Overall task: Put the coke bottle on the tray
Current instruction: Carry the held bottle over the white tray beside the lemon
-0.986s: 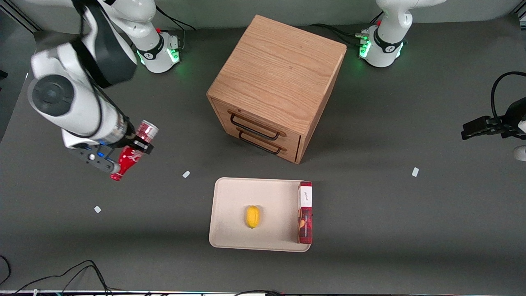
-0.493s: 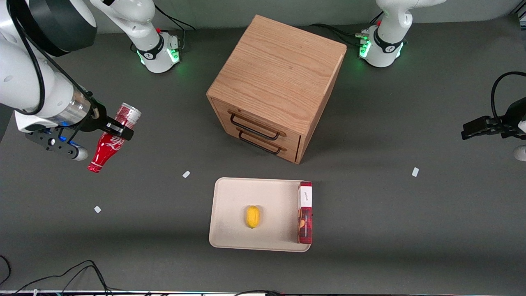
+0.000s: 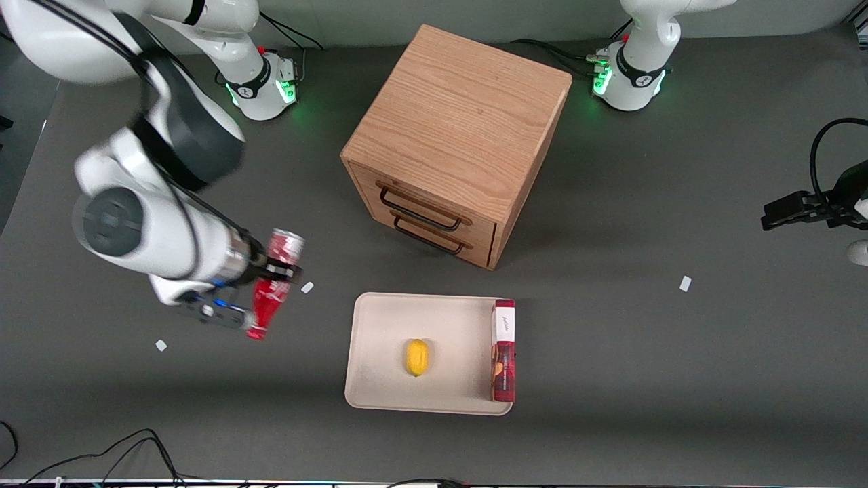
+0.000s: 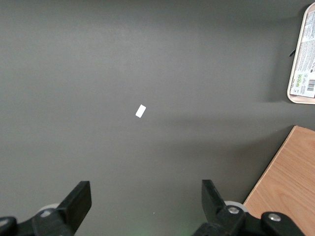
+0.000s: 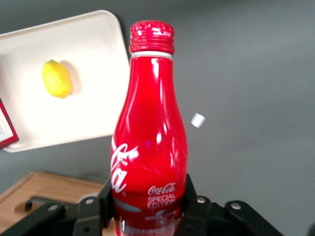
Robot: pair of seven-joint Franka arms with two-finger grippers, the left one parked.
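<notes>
So this is the carry step: the gripper (image 3: 268, 278) is clamped around the lower body of the coke bottle (image 3: 271, 288), holding it up off the table at the left-centre of the front frame, with the cap end tipped down toward the camera and the silvery base pointing up. In the wrist shot you can see the black fingers (image 5: 197, 214) pinching either side of the bottle (image 5: 150, 142) near its base.

The tray (image 3: 380, 339) sits in the lower middle of the front frame, near the bottle but not under it. It already has a lemon (image 3: 416, 357) in the middle and a red-and-white box (image 3: 504, 349) along one edge. The wooden cabinet (image 3: 454, 135) stands farther from the camera.

Next move, I'd guess: swing over the bare patch of tray nearest the working arm, lower, then let go.
</notes>
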